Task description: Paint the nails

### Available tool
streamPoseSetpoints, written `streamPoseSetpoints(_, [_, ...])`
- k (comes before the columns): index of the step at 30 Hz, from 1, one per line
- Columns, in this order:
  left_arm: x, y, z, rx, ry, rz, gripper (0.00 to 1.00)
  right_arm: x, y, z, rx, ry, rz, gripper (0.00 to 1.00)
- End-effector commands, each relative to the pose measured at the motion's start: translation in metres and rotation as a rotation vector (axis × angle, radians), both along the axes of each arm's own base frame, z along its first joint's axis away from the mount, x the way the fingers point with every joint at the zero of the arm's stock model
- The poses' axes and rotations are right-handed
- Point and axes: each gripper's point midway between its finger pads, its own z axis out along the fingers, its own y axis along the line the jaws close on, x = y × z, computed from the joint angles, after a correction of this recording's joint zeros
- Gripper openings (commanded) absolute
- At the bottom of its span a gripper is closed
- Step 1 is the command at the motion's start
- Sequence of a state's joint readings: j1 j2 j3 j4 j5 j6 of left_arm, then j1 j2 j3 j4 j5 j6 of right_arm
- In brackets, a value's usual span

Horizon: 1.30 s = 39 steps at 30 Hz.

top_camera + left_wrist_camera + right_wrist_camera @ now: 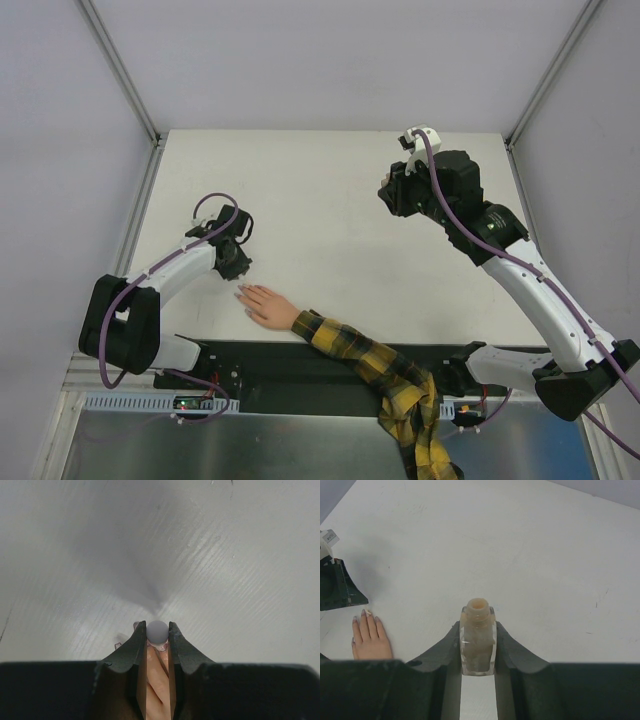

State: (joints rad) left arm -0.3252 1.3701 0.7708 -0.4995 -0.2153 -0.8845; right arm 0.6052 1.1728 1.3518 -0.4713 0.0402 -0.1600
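Left wrist, left pincer (157, 627): clamped on a round grey cap (157, 632).
Nails (363, 613): just under the left pincer's tips, on the hand (370, 641).
Right pincer (478, 626): grips an open bottle (478, 645); hand off to its left.

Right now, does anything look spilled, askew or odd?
Nothing spilled or askew. The open bottle sits upright in the right gripper; the left gripper holds a grey round cap over the hand.

Left claw (157, 626) clamped low on a folded arm; right claw (477, 625) clamped, arm stretched forward.
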Motion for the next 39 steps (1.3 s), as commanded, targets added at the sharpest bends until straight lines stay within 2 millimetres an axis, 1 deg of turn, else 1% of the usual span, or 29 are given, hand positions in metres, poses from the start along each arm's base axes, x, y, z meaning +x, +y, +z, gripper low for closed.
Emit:
streamPoseSetpoints(1, [-0.007, 0.006, -0.004, 0.007, 0.033, 0.038, 0.0, 0.004, 0.001, 0.012, 0.03, -0.03, -0.008, 0.0])
streamPoseSetpoints(23, [-0.012, 0.018, -0.007, 0.031, 0.032, 0.072, 0.0, 0.008, 0.001, 0.013, 0.018, -0.033, -0.01, 0.0])
streamPoseSetpoints(33, [-0.002, 0.017, -0.004, 0.025, -0.008, 0.072, 0.0, 0.009, 0.002, 0.014, 0.016, -0.036, -0.009, 0.0])
streamPoseSetpoints(39, [0.0, 0.018, -0.005, 0.034, -0.013, 0.073, 0.0, 0.009, 0.002, 0.013, 0.015, -0.033, -0.007, 0.0])
